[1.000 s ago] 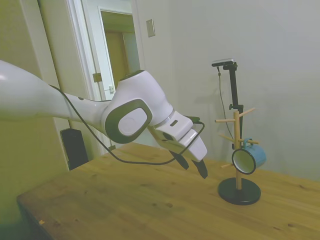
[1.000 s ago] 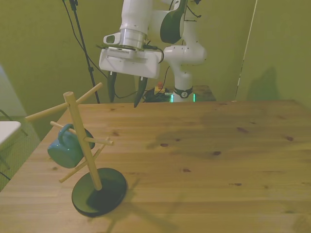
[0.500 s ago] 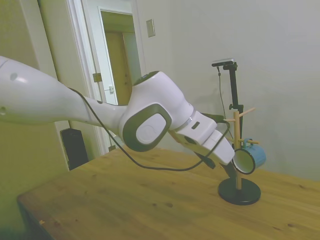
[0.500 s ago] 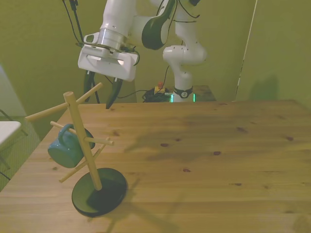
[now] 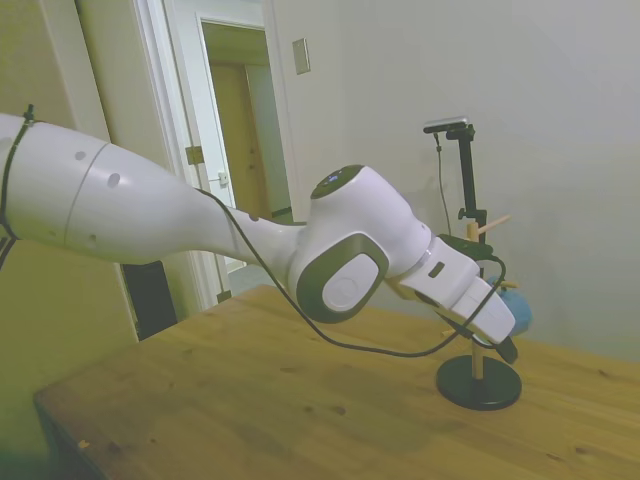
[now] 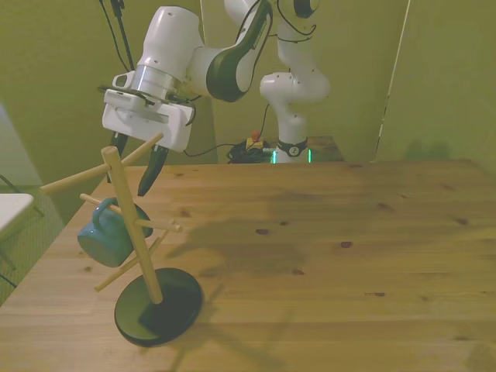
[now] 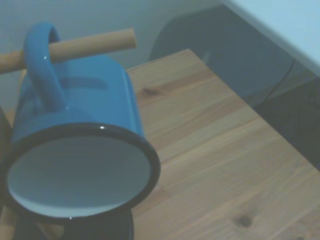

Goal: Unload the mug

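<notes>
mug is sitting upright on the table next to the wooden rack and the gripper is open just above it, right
Not quite. The mug is not on the table: it hangs by its handle from a peg of the wooden rack, tipped on its side, as the front view and wrist view show. The rest holds: the gripper is open just above it.

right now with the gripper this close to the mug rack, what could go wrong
The gripper is open, its fingers close to an upper peg of the rack; pushing on could knock or tip the rack on its round base. The mug hangs by its handle on a peg, mouth tilted; a poor pinch on the rim could let it slip and fall onto the table.
</notes>
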You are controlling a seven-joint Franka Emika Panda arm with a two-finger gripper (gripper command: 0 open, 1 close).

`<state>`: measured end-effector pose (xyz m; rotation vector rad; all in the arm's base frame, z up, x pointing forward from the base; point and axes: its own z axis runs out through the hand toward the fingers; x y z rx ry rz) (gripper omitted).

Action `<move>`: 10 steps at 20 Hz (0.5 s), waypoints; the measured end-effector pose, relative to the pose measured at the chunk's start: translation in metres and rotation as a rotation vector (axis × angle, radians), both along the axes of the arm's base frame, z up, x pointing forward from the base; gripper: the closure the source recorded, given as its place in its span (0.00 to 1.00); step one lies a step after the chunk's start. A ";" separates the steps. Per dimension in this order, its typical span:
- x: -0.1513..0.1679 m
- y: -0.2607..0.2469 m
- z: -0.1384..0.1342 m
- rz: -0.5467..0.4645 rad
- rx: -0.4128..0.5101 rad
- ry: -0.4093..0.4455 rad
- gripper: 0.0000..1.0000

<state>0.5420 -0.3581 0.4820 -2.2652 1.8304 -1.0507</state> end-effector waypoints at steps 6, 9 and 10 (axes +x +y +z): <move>0.016 -0.007 -0.009 0.008 -0.003 -0.016 0.00; 0.026 -0.009 -0.014 0.024 -0.001 -0.018 0.00; 0.030 -0.009 -0.015 0.028 -0.002 -0.020 0.00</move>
